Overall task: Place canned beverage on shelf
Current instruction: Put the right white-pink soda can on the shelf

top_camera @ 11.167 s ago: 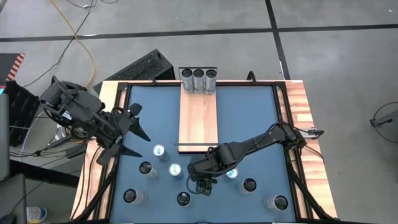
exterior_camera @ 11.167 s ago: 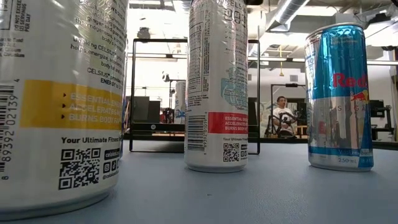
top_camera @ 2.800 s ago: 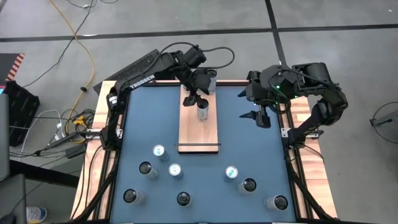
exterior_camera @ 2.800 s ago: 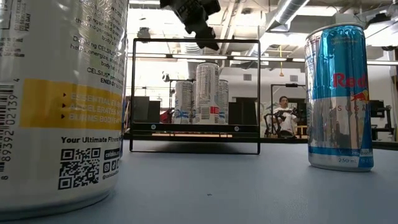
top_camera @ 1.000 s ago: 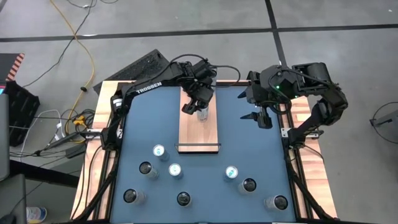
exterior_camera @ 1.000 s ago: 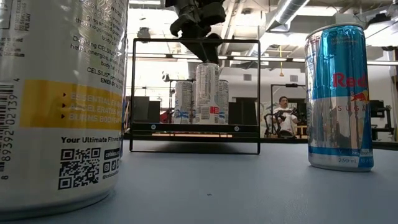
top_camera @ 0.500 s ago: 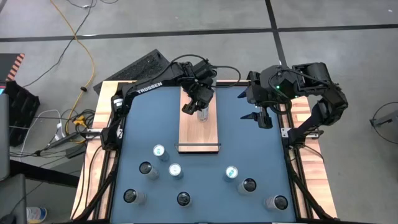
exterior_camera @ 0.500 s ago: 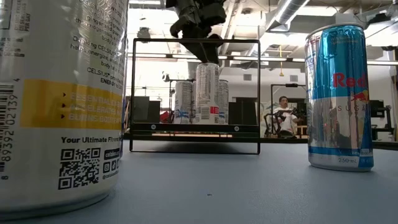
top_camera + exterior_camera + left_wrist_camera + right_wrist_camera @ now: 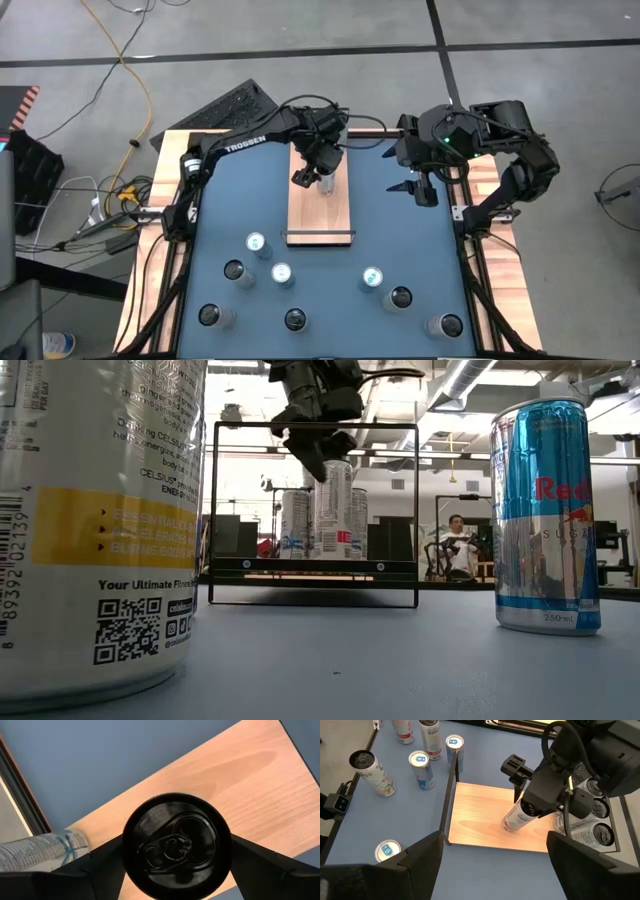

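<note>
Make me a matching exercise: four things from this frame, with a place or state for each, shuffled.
Things:
1. left gripper
2. right gripper
3. black-topped can
4. blue and silver can

Places or states:
A. standing on the blue table
B. open over the table's right side, nothing in it
C. upright on the shelf
D. straddling a can on the shelf

Pairs: 1-D, 2-B, 3-C, 4-A

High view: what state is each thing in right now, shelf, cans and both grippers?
Light-wood shelf board: raised off blue table by its black frame.
White black-topped can: upright mid-shelf, under left gripper.
Three silver cans: upright, rowed at shelf's far end.
Loose table cans: upright, unshelved.
Left gripper: around the can's top.
Right gripper: jaws open, empty, beside shelf.
</note>
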`<state>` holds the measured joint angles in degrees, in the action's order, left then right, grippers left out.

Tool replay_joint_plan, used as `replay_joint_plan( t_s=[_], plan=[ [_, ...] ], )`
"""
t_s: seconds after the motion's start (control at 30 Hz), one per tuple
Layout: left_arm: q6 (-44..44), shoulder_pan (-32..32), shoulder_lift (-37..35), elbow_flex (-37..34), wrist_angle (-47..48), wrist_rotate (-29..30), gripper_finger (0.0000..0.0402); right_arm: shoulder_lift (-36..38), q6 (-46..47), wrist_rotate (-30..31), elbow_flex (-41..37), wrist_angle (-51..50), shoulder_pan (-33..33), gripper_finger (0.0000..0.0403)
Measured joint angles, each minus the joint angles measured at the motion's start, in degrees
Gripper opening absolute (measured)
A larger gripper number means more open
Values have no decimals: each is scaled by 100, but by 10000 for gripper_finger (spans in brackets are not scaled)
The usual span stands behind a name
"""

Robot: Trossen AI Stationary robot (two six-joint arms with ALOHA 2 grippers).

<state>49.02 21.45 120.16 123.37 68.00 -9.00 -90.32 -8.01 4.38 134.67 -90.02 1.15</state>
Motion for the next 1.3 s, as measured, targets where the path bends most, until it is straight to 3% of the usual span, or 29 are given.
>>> replay_joint_plan(
  t_s=[0.37,0.97,1.3],
  plan=[
    [-708,63,-7,0,-261,-296,257,0,2,0,0,0,-2,338],
    [-5044,-10,-9,4,-146,1722,253,0,0,2,0,0,-4,338],
    [-5195,-11,-20,13,87,2076,253,0,2,4,0,0,-4,338]
  ],
)
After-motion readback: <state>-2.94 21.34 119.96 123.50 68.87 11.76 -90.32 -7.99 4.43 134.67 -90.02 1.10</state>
